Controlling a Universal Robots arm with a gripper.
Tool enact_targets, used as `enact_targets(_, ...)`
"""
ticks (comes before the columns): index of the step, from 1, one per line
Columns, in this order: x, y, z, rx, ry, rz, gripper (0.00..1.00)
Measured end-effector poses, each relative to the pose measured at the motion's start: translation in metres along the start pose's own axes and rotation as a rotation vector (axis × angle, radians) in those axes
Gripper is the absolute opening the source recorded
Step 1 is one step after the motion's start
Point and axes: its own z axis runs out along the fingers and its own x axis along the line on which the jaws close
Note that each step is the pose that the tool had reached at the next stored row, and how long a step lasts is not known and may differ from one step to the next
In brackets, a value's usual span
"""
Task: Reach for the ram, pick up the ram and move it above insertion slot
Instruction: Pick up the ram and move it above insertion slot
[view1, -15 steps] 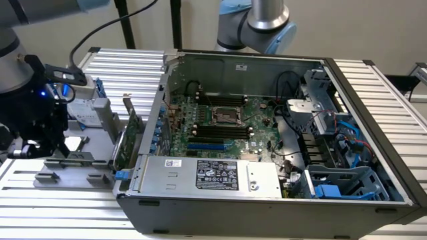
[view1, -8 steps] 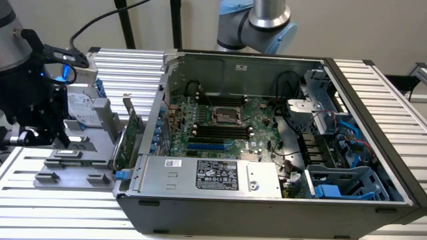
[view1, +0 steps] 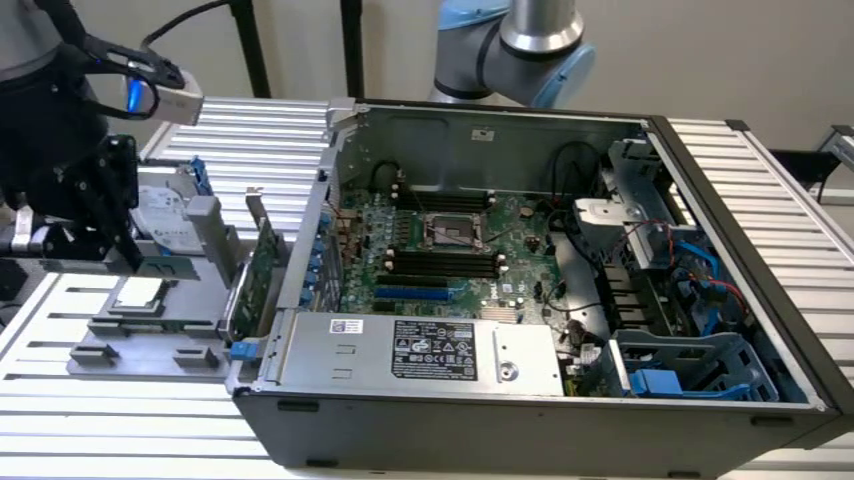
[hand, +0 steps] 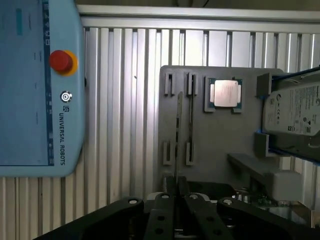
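In the wrist view the ram (hand: 177, 135) appears edge-on as a long thin strip. It runs from my gripper (hand: 176, 186) out over the grey holder tray (hand: 220, 145). The two black fingers (hand: 169, 187) are pressed against its near end, so the gripper is shut on the ram. In the exterior view my gripper (view1: 83, 245) hangs over the tray (view1: 80, 335) at the exterior view's left, beside the open computer case (view1: 534, 400). The black memory slots (view1: 441, 262) lie on the motherboard inside the case.
A CPU (hand: 225, 93) and a silver hard drive with blue rails (hand: 295, 115) sit on the tray. A tall green expansion card (view1: 263, 265) stands between the tray and the case wall. A teach pendant (hand: 40, 85) lies on the slatted table.
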Motion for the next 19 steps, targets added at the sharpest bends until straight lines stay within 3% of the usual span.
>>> enact_targets(4, 0.0, -0.0112, -0.0187, -0.0001, 0.0001, -0.001, 0.14)
enact_targets(11, -0.001, -0.0398, -0.0492, -0.0001, 0.0001, -0.001, 0.14)
enact_targets(19, -0.002, -0.0755, -0.0655, -0.0002, -0.0005, -0.001, 0.14)
